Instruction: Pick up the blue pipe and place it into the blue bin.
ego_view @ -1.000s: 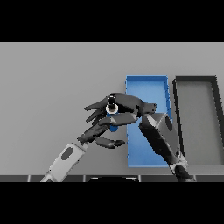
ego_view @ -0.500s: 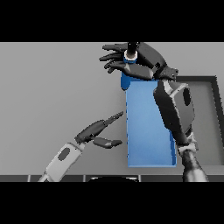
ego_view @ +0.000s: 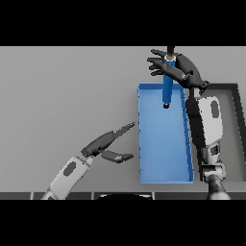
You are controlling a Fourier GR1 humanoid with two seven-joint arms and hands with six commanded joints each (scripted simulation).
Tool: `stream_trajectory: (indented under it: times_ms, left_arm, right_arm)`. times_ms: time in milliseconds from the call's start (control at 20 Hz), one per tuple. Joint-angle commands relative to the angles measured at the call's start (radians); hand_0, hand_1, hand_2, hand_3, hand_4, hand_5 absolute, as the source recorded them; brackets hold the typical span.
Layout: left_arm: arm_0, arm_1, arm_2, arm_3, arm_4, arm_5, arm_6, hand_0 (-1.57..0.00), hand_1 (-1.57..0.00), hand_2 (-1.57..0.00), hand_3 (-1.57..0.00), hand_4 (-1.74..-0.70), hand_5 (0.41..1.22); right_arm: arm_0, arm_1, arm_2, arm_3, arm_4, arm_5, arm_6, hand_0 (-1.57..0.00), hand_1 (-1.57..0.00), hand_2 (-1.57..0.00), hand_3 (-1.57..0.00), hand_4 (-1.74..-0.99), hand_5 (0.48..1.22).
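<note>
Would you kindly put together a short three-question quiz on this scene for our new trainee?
1. True or false: the pipe lies flat on the table.
2. Which hand holds the pipe? A) left B) right C) neither
3. Fill in: the pipe's lower end hangs over the far end of the ____ bin.

Key
1. False: the right hand holds it roughly upright in the air.
2. B: the left hand is open and holds nothing, left of the blue bin.
3. Blue, not the dark bin to its right.
</note>
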Motion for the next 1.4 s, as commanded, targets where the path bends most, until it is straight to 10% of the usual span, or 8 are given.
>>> stream_trajectory:
  times_ms: [0, 250, 400, 500, 600, 750, 950, 1350]
  left_arm:
    - [0.001, 0.004, 0.004, -0.004, 0.003, 0.0, 0.008, 0.0, 0.0, 0.0, 0.0, -0.87, 0.483]
    - [0.014, -0.01, -0.008, 0.004, -0.003, 0.004, 0.003, 0.0, 0.0, 0.0, 0.0, -0.88, 0.479]
    - [0.005, -0.001, 0.001, 0.002, 0.001, 0.002, 0.011, 0.0, 0.0, 0.0, 0.0, -0.88, 0.476]
    - [0.001, -0.006, 0.001, 0.007, 0.003, 0.002, 0.006, 0.0, 0.0, 0.0, 0.0, -0.88, 0.481]
    - [-0.012, -0.016, -0.003, 0.011, -0.001, 0.004, 0.019, 0.0, 0.0, 0.0, 0.0, -0.89, 0.486]
    - [0.001, -0.013, -0.006, 0.015, -0.009, 0.008, 0.02, 0.0, 0.0, 0.0, 0.0, -0.88, 0.495]
    - [-0.002, -0.01, 0.003, 0.018, 0.0, 0.004, -0.005, 0.0, 0.0, 0.0, 0.0, -0.88, 0.495]
    - [-0.01, -0.019, -0.001, 0.029, -0.009, 0.01, 0.003, 0.0, 0.0, 0.0, 0.0, -0.88, 0.478]
  right_arm:
    - [0.025, -0.001, 0.006, 0.001, 0.017, -0.011, 0.017, -1.57, -1.57, -1.57, -1.57, -1.499, 1.221]
    - [0.172, -0.011, 0.047, -0.026, 0.073, -0.103, 0.112, -1.57, -1.57, -1.57, -1.57, -1.499, 1.221]
    - [0.2, -0.088, 0.158, 0.044, 0.025, -0.143, 0.112, -1.57, -1.57, -1.57, -0.82, -1.617, 1.221]
    - [0.224, -0.133, 0.263, 0.061, -0.015, -0.17, 0.112, -1.57, -1.57, -1.57, -0.62, -1.662, 1.221]
    - [0.212, -0.188, 0.382, 0.122, -0.098, -0.229, 0.112, -1.57, -1.51, -1.45, -0.96, -1.573, 1.188]
    - [0.174, -0.265, 0.592, 0.199, -0.334, -0.316, 0.113, -0.8, -0.77, -0.74, -0.49, -1.385, 1.114]
    - [0.113, -0.354, 0.781, 0.158, -0.444, -0.268, 0.113, -0.33, -0.32, -0.3, -0.2, -1.23, 1.056]
    - [0.095, -0.372, 0.865, 0.143, -0.314, -0.22, 0.07, -0.19, -0.09, -0.05, -0.03, -1.131, 0.809]
